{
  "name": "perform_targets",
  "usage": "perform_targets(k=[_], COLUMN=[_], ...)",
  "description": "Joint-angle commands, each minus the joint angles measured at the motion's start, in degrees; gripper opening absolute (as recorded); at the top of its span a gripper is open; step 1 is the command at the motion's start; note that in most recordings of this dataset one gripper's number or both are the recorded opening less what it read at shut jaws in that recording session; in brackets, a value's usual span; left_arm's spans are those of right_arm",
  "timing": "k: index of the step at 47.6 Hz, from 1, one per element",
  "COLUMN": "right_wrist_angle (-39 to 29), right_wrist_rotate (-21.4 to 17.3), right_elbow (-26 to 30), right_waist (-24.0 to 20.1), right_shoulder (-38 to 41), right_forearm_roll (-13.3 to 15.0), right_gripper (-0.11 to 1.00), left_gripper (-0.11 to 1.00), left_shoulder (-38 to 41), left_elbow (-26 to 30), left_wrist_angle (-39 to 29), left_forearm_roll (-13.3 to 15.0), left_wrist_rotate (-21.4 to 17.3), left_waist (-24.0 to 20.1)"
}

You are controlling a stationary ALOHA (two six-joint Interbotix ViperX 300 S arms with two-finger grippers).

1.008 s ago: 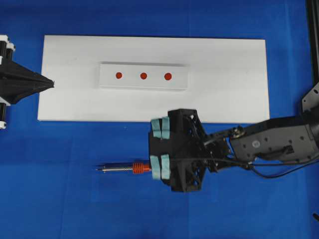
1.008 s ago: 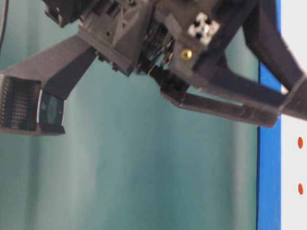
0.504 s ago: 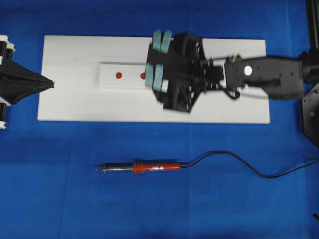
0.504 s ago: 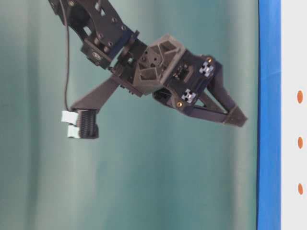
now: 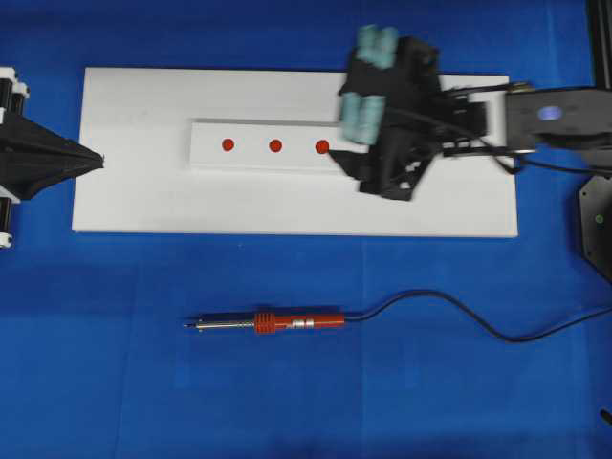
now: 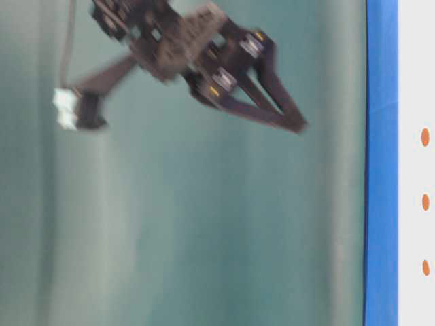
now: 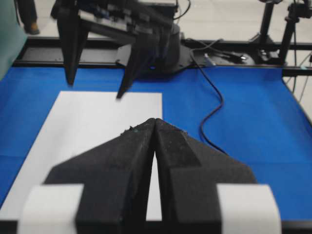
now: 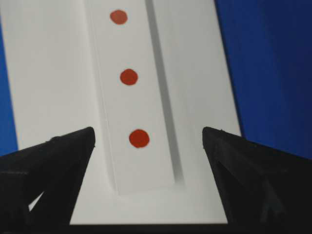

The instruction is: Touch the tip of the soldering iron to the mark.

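Soldering iron (image 5: 273, 323) lies well apart from open right gripper (image 5: 368, 76).

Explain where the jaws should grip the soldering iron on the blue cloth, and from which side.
Grip the red-orange handle of the soldering iron, just behind its ribbed collar, coming straight down from above. It lies flat with the tip pointing left and the cord trailing right, so the jaws should probably close across its width, clear of the metal shaft.

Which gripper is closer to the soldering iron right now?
Right, though neither is close. The right gripper hangs open over the white board's right end, well above the soldering iron in the overhead view. The left gripper sits shut at the board's far left edge.
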State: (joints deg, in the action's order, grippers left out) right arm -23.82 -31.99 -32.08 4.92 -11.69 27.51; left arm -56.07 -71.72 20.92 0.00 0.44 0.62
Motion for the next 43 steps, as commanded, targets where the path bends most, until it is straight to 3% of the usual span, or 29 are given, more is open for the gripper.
perform_targets(k=[1,26,43], right_wrist_angle=[1.7,5.5,12.3], right_wrist_rotate=[0.0,-0.5,-1.6], right_elbow=[-2.0,-21.1,-34.0], right_waist=[-0.1,-0.1,0.4], right_shoulder=[-5.5,-32.0,-46.4], right_forearm_roll=[-0.1,-0.1,-1.1], right_gripper=[0.88,0.88,0.87], left_gripper=[0.00,0.00,0.00], left_shoulder=[0.2,0.2,0.2], left_elbow=[1.0,1.0,1.0], left_wrist_angle=[0.5,0.8,1.1], left_forearm_roll=[-0.2,-0.2,-0.2], left_wrist_rotate=[0.1,0.1,0.1], left_waist=[-0.1,-0.1,-0.1])
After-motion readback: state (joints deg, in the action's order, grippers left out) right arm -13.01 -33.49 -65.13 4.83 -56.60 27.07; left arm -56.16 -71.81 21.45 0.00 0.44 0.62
